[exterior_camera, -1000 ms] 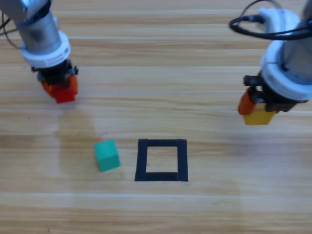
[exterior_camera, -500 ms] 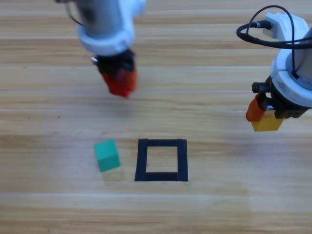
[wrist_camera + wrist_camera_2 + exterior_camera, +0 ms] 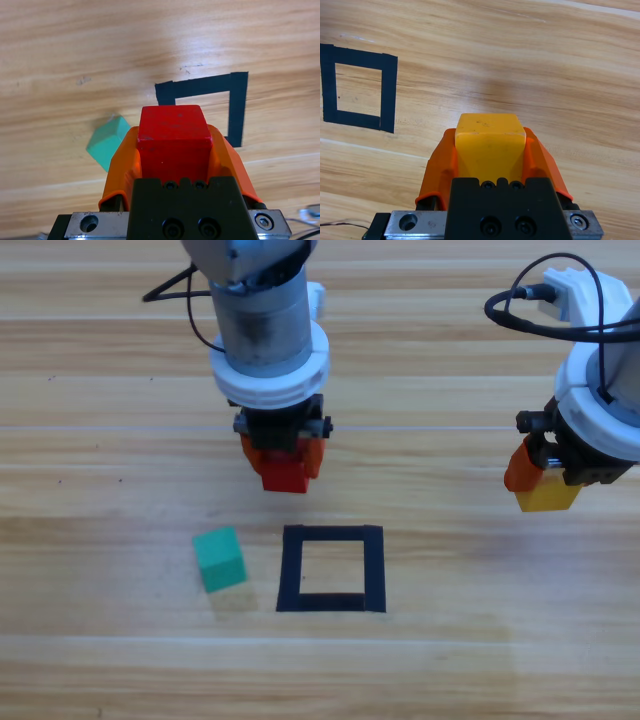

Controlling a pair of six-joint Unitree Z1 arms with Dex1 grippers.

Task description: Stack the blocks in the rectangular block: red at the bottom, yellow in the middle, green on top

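Left gripper (image 3: 284, 468): pinching the red cube (image 3: 285, 476), above the table, just behind the tape frame (image 3: 331, 568).
Right gripper (image 3: 545, 480): pinching the yellow cube (image 3: 548, 494), far right.
Green cube (image 3: 219, 559): on the table, just left of the frame.

No legible text or markings.

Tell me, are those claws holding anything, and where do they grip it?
Left claw pinches the red cube by opposite sides; right claw likewise grips the yellow cube.
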